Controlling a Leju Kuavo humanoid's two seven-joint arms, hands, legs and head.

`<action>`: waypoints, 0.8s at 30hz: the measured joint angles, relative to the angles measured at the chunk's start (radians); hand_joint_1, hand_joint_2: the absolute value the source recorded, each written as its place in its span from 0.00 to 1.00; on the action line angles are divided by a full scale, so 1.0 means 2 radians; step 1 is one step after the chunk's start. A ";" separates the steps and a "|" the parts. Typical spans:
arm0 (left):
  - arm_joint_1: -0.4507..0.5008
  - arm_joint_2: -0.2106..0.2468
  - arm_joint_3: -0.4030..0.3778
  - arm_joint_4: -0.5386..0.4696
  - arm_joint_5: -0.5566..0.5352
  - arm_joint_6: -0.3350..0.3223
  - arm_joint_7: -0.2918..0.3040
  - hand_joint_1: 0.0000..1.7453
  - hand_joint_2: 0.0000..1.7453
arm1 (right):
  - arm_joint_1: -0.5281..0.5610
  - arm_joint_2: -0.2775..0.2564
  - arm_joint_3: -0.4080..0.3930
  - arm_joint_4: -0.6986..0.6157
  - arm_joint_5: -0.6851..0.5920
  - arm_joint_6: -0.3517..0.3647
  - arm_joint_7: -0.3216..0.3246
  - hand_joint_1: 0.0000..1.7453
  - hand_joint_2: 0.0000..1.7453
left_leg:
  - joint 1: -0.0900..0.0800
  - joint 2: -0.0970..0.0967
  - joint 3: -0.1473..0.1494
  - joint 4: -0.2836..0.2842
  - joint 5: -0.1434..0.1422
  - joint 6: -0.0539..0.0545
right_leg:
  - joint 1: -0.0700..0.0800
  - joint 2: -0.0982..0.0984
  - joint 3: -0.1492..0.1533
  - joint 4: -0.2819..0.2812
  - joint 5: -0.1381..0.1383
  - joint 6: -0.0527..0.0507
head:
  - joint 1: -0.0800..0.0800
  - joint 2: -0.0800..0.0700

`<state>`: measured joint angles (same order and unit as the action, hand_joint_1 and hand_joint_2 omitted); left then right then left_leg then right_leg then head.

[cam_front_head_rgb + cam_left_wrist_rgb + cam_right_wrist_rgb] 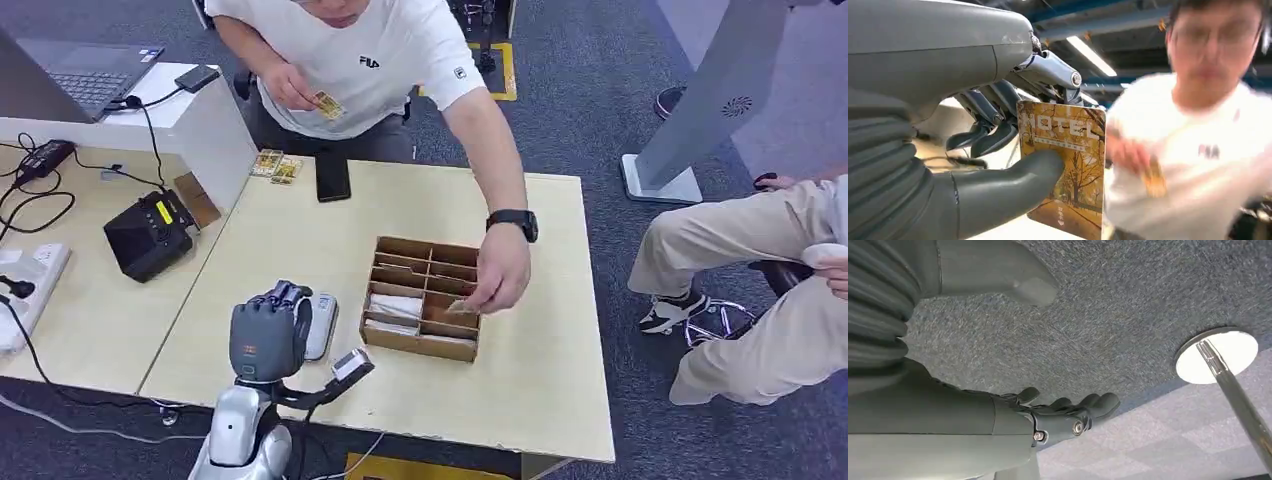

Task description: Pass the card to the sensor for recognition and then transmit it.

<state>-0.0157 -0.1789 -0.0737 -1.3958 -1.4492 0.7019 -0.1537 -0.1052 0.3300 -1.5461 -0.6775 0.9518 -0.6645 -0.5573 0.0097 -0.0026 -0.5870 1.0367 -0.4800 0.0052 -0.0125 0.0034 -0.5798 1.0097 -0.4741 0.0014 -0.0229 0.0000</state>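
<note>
One yellow-brown printed hotel card is pinched upright in the robot's left hand, thumb pressed on its face and darker fingers behind it, at about seven o'clock on the pale wooden surface. Just beside that hand, toward three o'clock, lies a flat grey-white card sensor — the likely target of the pass. The right hand hangs over grey carpet with its fingers apart, holding nothing.

A person in a white shirt reaches one hand into the brown cardboard compartment box at the centre and holds a second small card at twelve o'clock.

The risks, as I judge them: the grip covers little of the card, so a quick wrist turn could let it slip — and lowering the card edge-on rather than flat might leave the sensor unable to read it. The person's arm is close enough to be bumped during the hand-over.
</note>
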 joint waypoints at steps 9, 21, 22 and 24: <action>0.000 0.019 -0.041 0.047 0.012 0.000 0.017 1.00 1.00 | 0.001 0.000 0.000 -0.001 0.007 0.000 0.002 0.00 1.00 | 0.000 0.000 0.000 0.000 0.000 0.000 | 0.000 0.000 0.000 0.000 0.000 0.000 | 0.000 0.000; 0.005 0.021 -0.043 0.050 0.013 0.000 0.032 1.00 1.00 | 0.001 0.000 0.000 -0.001 0.006 0.000 0.005 0.00 1.00 | 0.000 0.000 0.000 0.000 0.000 0.000 | 0.000 0.000 0.000 0.000 0.000 0.000 | 0.000 0.000; 0.005 0.021 -0.042 0.050 0.013 0.000 0.032 1.00 1.00 | 0.001 0.000 0.000 -0.002 0.006 0.000 0.005 0.00 1.00 | 0.000 0.000 0.000 0.000 0.000 0.000 | 0.000 0.000 0.000 0.000 0.000 0.000 | 0.000 0.000; 0.007 0.019 -0.038 0.048 0.014 0.000 0.032 1.00 1.00 | 0.001 0.000 0.000 -0.003 0.005 0.000 0.004 0.00 1.00 | 0.000 0.000 0.000 0.000 0.000 0.000 | 0.000 0.000 0.000 0.000 0.000 0.000 | 0.000 0.000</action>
<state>-0.0024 -0.1407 -0.1488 -1.3004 -1.4202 0.7023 -0.0900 -0.1025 0.3300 -1.5465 -0.6828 0.9613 -0.6641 -0.5493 0.0097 -0.0025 -0.5870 1.0367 -0.4800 0.0051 -0.0125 0.0035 -0.5798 1.0097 -0.4741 0.0014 -0.0229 0.0000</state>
